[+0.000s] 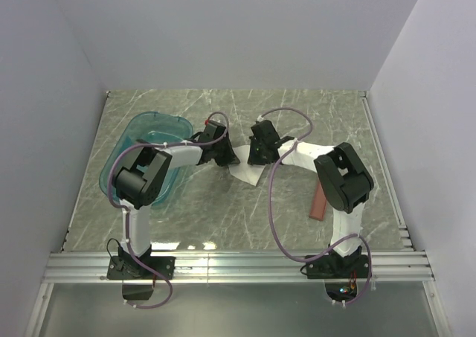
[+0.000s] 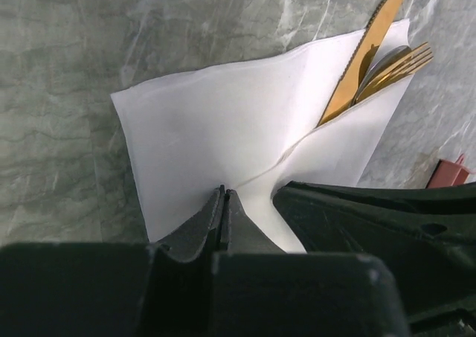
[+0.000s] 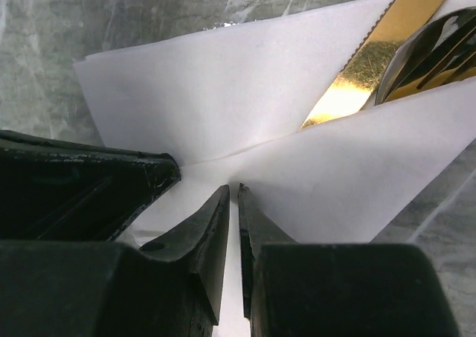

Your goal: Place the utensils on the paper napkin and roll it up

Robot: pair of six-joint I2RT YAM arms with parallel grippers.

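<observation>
Top view, paper napkin: the thin white square paper napkin [image 1: 249,175] lies mid-surface on the grey-green marble surface [image 1: 223,218]. It is right of the translucent teal plastic tub [image 1: 119,155] and left of the long reddish-brown tray [image 1: 318,201].
Top view, arms: the left gripper [image 1: 229,158] and the right gripper [image 1: 256,155] are over the napkin's left and right sides, close side by side.
Left wrist view, utensils: the slim golden utensils [image 2: 372,54] (a serrated knife, fork tines and a spoon bowl) lie under a folded flap. Their tips poke out at the far right.
Left wrist view, jaws: pressed together at the napkin's near edge where a crease starts, apparently pinching paper.
Right wrist view, jaws: a narrow slit apart over the flap. I cannot tell whether paper is nipped between them.
Step in hand: probably starting the roll.
Doing it well: get both jaws onto the same edge and turn them together. Keep the flap snug over the cutlery so nothing slides out, and pull gently, as thin paper tears.
</observation>
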